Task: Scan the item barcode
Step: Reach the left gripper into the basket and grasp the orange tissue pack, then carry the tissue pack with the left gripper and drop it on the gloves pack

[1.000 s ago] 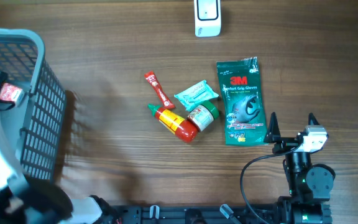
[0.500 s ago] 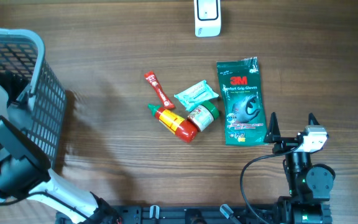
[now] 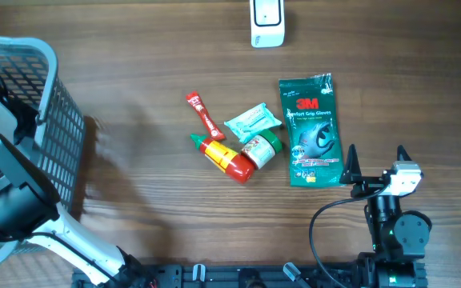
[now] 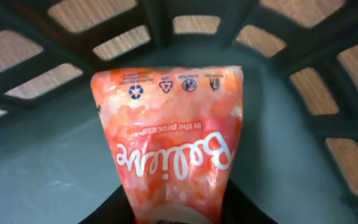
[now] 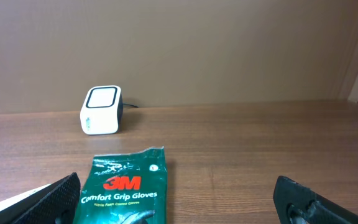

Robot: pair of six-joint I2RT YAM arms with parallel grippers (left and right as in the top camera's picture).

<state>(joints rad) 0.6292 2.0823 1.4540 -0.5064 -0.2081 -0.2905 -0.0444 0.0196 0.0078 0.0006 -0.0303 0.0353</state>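
Deep inside the grey basket (image 3: 54,136), my left gripper (image 4: 179,213) is shut on the narrow end of an orange-pink pouch (image 4: 169,143) with white lettering. The pouch's far end rests against the basket floor (image 4: 36,168). From overhead the left arm (image 3: 6,192) covers the pouch. No barcode shows on the visible face. The white scanner (image 3: 267,22) stands at the table's far edge, also visible as the scanner (image 5: 101,110). My right gripper (image 3: 374,160) rests open near the front right, its jaws wide apart in the wrist view (image 5: 180,196), holding nothing.
A green glove pack (image 3: 310,132) lies just ahead of the right gripper. Left of it are a teal packet (image 3: 253,121), a red stick sachet (image 3: 204,117), a red and yellow sauce bottle (image 3: 224,158) and a small green-lidded jar (image 3: 261,149).
The left arm has dropped into the basket and its jaws have closed on the orange pouch, which the arm now covers from overhead. The right arm has not moved.
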